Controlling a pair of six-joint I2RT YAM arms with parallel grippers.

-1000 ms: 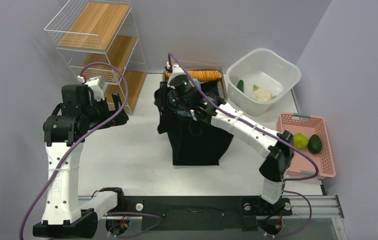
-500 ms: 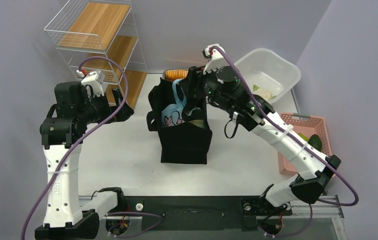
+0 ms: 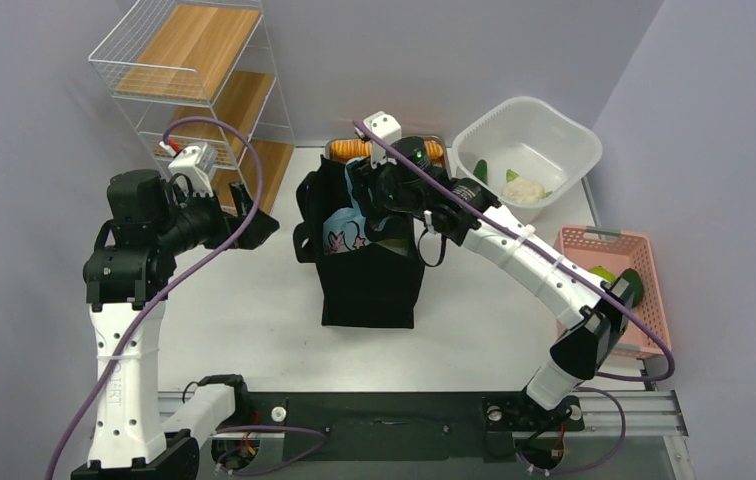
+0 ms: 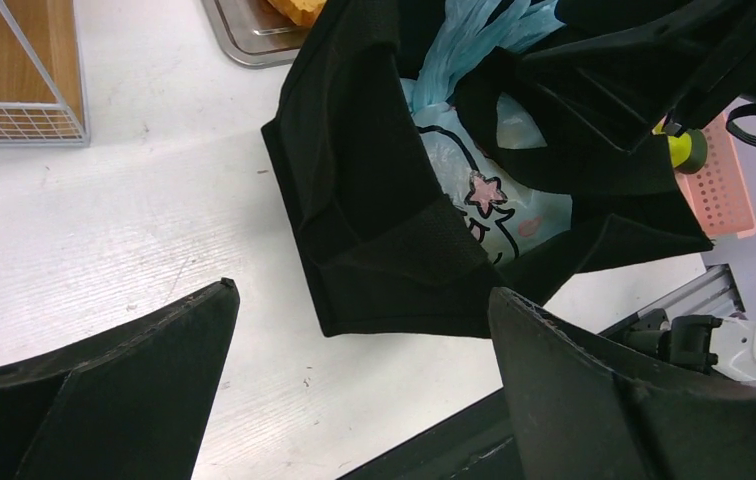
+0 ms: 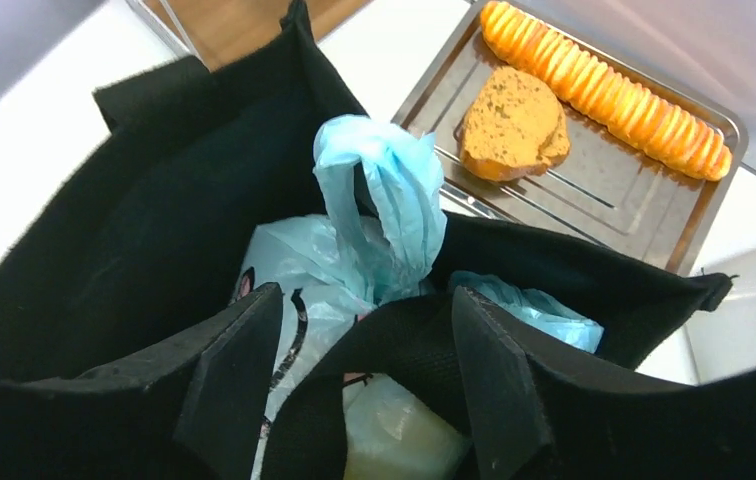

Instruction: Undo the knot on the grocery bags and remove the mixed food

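Observation:
The black tote (image 3: 369, 275) stands open mid-table, with the pale blue plastic bag (image 3: 344, 230) inside it. The bag's twisted handles rise as the knot (image 5: 382, 195) above its printed side (image 4: 474, 195). My right gripper (image 5: 364, 345) hangs open just over the tote's mouth, below the knot in the right wrist view. A black tote strap (image 5: 404, 335) arches under the gap between its fingers. Something pale yellow (image 5: 404, 440) shows through the plastic. My left gripper (image 3: 251, 213) is wide open and empty, left of the tote and above the table.
A steel tray (image 5: 644, 190) behind the tote holds the orange sliced loaf (image 5: 604, 85) and brown bread (image 5: 514, 125). The white tub (image 3: 564, 135) holds cauliflower (image 3: 524, 190). A pink basket (image 3: 644, 330) lies right, partly under my right arm. The wire shelf (image 3: 199, 90) stands far left.
My right gripper opened, pulled out of the tote and swung right, then came back over its mouth. The tote shifted and now stands square. My left gripper drifted slightly right.

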